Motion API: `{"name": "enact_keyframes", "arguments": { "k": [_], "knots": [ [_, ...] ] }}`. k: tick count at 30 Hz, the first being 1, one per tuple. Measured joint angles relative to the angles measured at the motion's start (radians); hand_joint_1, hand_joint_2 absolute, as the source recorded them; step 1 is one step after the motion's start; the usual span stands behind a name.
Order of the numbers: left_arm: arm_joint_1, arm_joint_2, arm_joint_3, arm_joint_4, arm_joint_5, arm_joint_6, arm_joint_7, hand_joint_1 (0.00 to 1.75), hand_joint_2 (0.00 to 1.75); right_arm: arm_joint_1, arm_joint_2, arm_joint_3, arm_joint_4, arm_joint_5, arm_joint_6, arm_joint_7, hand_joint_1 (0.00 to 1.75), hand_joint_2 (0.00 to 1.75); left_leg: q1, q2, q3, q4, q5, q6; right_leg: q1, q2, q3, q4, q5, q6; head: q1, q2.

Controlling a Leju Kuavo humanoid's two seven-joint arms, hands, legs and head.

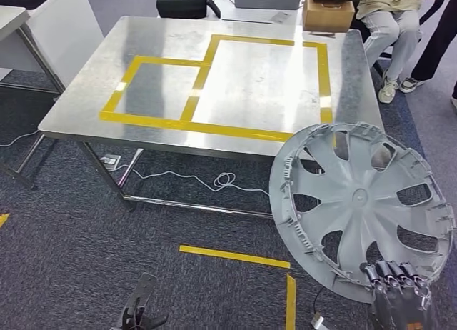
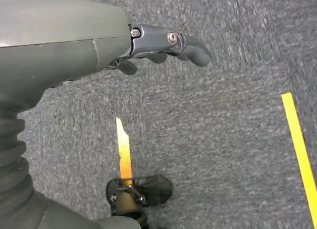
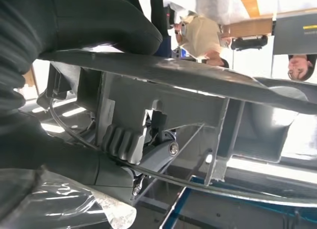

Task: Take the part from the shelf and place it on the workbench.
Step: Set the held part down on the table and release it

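My right hand [image 1: 400,296] gripping the grey wheel cover [image 1: 360,205] by its lower rim, lower right of the frame, off the steel workbench [image 1: 81,101], my left hand [image 2: 164,44] empty, fingers loosely apart

The part [image 1: 360,205], a round grey plastic wheel cover with curved spokes and a clip-lined rim, stood tilted on edge above the fingers [image 1: 396,271] gripping its lower rim, its hub well beyond the fingertips, near the steel workbench [image 1: 97,94] corner.
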Motion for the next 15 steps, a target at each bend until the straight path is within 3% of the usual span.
{"name": "enact_keyframes", "arguments": {
  "k": [2,3,4,6,7,9,11,13,15],
  "knots": [
    [0.001,-0.001,0.0,0.0,0.0,-0.001,0.0,0.0,1.75,0.001,0.0,0.0,0.001,0.0,0.0,0.0,1.75,1.75,0.003,0.001,0.0,0.001,-0.001,-0.003,-0.007,0.0,-0.063,0.119,-0.043,0.013,0.0,0.0],
    [0.002,-0.002,0.0,0.0,0.0,-0.001,0.0,0.0,1.75,0.001,0.0,0.0,0.002,0.0,0.0,0.0,1.75,1.75,0.005,0.001,0.0,0.003,-0.003,-0.007,-0.012,0.0,-0.079,0.144,-0.042,0.02,0.0,0.0],
    [0.003,-0.002,0.0,0.0,0.0,-0.001,0.0,0.0,1.75,0.002,0.0,0.0,0.003,0.0,0.0,0.0,1.75,1.75,0.009,0.0,0.0,0.008,-0.008,-0.013,-0.017,-0.001,-0.075,0.129,-0.02,0.027,0.0,0.0],
    [0.003,-0.002,0.001,0.0,0.0,-0.001,0.0,0.0,1.75,0.001,0.0,0.0,0.004,0.0,0.0,0.0,1.75,1.75,0.021,-0.002,-0.002,0.032,-0.024,-0.033,-0.028,-0.002,-0.019,0.013,0.043,0.046,0.0,0.0],
    [0.003,-0.001,0.001,0.0,0.0,-0.001,0.0,0.0,1.75,0.001,0.0,0.001,0.004,0.0,0.0,0.0,1.75,1.75,0.025,-0.003,-0.006,0.049,-0.036,-0.044,-0.03,0.002,0.01,-0.041,0.059,0.05,0.003,0.0],
    [0.002,0.001,0.001,0.0,0.0,0.0,0.0,0.0,1.75,0.0,0.0,0.001,0.005,0.0,0.0,0.001,1.75,1.75,0.025,-0.005,-0.016,0.074,-0.051,-0.06,-0.028,0.01,0.032,-0.075,0.055,0.032,0.004,0.0],
    [0.002,0.002,0.002,0.0,0.0,0.0,0.0,0.0,1.75,0.002,0.0,0.002,0.006,0.0,0.0,0.001,1.75,1.75,0.024,-0.007,-0.02,0.08,-0.054,-0.066,-0.025,0.012,0.028,-0.064,0.05,0.002,0.0,0.0],
    [0.002,0.002,0.002,0.0,0.0,0.0,0.0,0.0,1.75,0.002,0.0,0.002,0.006,0.0,0.0,0.001,1.75,1.75,0.027,-0.005,-0.027,0.103,-0.072,-0.071,-0.024,0.011,0.028,-0.06,0.048,-0.012,-0.003,0.0],
    [0.0,0.003,0.002,0.0,0.0,0.0,0.0,0.0,1.75,0.001,0.0,0.002,0.006,0.0,0.0,0.003,1.75,1.75,0.026,-0.001,-0.072,0.202,-0.124,-0.072,-0.022,0.009,0.029,-0.06,0.046,-0.021,-0.005,0.0]
  ]
}}
